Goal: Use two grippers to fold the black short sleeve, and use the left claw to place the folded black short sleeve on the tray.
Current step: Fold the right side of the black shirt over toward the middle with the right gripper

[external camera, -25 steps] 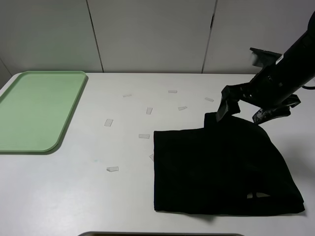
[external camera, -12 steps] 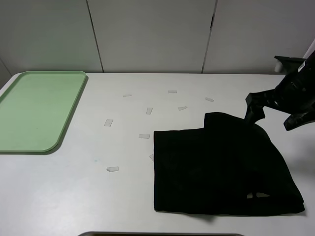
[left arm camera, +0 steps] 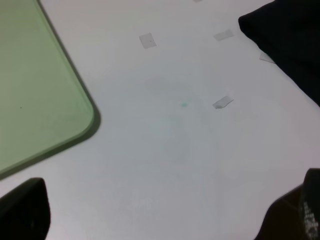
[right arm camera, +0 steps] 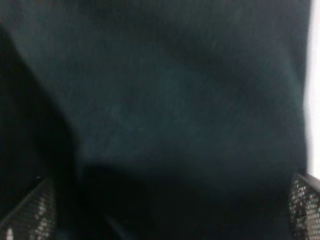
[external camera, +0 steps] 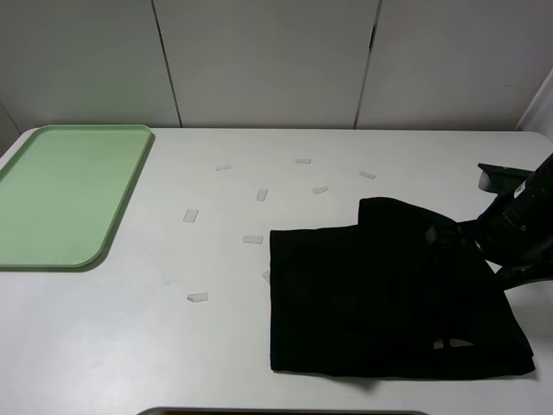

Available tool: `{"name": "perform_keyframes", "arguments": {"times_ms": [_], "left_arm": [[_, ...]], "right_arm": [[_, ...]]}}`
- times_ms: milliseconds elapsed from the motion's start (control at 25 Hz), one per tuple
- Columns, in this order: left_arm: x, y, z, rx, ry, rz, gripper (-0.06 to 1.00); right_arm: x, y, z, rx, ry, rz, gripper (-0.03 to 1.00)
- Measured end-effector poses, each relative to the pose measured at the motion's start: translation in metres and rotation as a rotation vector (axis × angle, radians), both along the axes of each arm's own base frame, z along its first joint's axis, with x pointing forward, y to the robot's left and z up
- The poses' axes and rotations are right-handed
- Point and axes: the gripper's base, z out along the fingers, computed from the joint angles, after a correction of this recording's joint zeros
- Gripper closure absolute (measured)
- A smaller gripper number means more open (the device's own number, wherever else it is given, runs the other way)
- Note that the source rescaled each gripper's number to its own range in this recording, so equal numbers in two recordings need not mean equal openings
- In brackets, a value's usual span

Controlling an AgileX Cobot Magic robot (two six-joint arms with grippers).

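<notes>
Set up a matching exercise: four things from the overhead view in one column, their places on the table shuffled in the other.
1. tray
2. black short sleeve
3. tape scraps
4. right gripper

A. scattered mid-table
B. above the garment's right side
C. table's left end
D. lying on the table's right half

Pairs: 1-C, 2-D, 3-A, 4-B

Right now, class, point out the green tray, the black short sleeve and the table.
green tray (external camera: pixel 60 194): exterior high view, bare floor.
black short sleeve (external camera: pixel 380 294): exterior high view, middle of cloth.
table (external camera: pixel 130 346): exterior high view, bare near part.
</notes>
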Motion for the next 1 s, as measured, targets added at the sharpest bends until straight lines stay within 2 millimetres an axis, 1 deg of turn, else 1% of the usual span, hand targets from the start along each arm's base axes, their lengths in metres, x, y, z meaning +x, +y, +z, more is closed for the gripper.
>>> {"name": "perform_keyframes", "arguments": {"times_ms": [200, 480, 600, 720, 840, 960, 1000], "left_arm": [[0.000, 0.000, 0.000, 0.000, 0.000, 0.000, -0.06], [0.000, 0.000, 0.000, 0.000, 0.000, 0.000, -0.06], [0.000, 0.000, 0.000, 0.000, 0.000, 0.000, -0.06], [0.000, 0.000, 0.000, 0.000, 0.000, 0.000, -0.06], [0.000, 0.000, 0.000, 0.000, 0.000, 0.000, -0.06], [0.000, 0.000, 0.000, 0.000, 0.000, 0.000, -0.06], [0.000, 0.000, 0.000, 0.000, 0.000, 0.000, -0.06]], "right_arm": [[-0.009, 0.007, -0.008, 0.049, 0.018, -0.052, -0.03], [-0.013, 0.025, -0.007, 0.129, 0.041, -0.093, -0.03], [-0.013, 0.025, -0.007, 0.130, 0.040, -0.094, -0.03], [-0.013, 0.022, -0.007, 0.098, 0.032, -0.056, -0.03], [-0.010, 0.019, 0.001, 0.058, -0.015, 0.001, -0.03], [-0.004, 0.016, 0.023, 0.020, -0.116, 0.058, -0.03], [-0.003, 0.015, 0.033, 0.005, -0.160, 0.079, -0.03]]}}
